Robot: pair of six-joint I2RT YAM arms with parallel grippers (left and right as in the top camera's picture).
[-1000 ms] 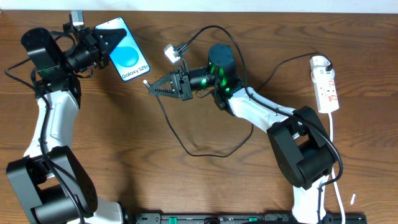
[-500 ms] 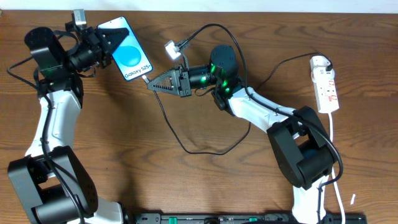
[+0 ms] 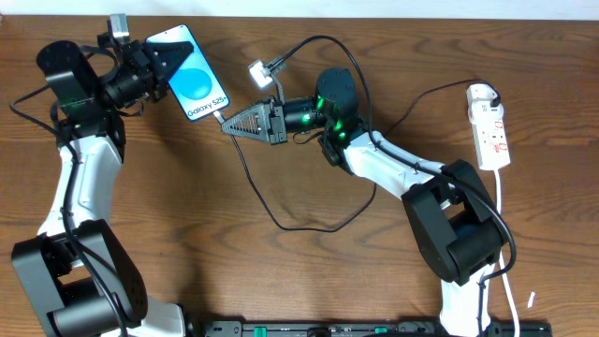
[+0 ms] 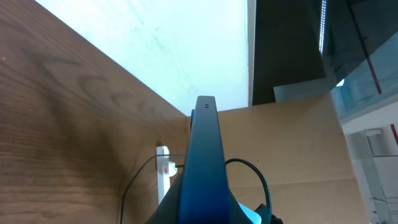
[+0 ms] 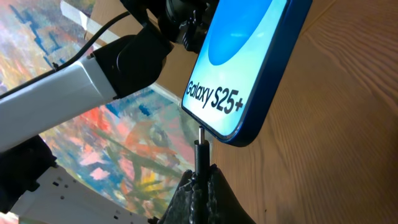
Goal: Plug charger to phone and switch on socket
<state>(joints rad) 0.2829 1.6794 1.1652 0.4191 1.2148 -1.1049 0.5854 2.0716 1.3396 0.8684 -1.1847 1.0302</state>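
Note:
My left gripper [image 3: 157, 64] is shut on the phone [image 3: 194, 79], holding it above the table at the upper left; its light blue screen reads "Galaxy S25+" [image 5: 249, 68]. In the left wrist view the phone's dark edge [image 4: 202, 168] rises from between my fingers. My right gripper [image 3: 230, 125] is shut on the charger connector [image 5: 200, 146], whose metal tip meets the phone's bottom edge. The black charger cable [image 3: 281, 220] loops over the table to the socket [image 3: 490, 126], a white power strip at the right; it also shows in the left wrist view [image 4: 163, 177].
The strip's white cord [image 3: 506, 234] runs down the right side to the front edge. A small white device is mounted on my right gripper. Both arms reach over the brown wooden table [image 3: 187, 206].
My right gripper moved slightly up with the connector until its tip reached the phone's bottom edge. The phone shifted slightly right. Little moved in the last half second.

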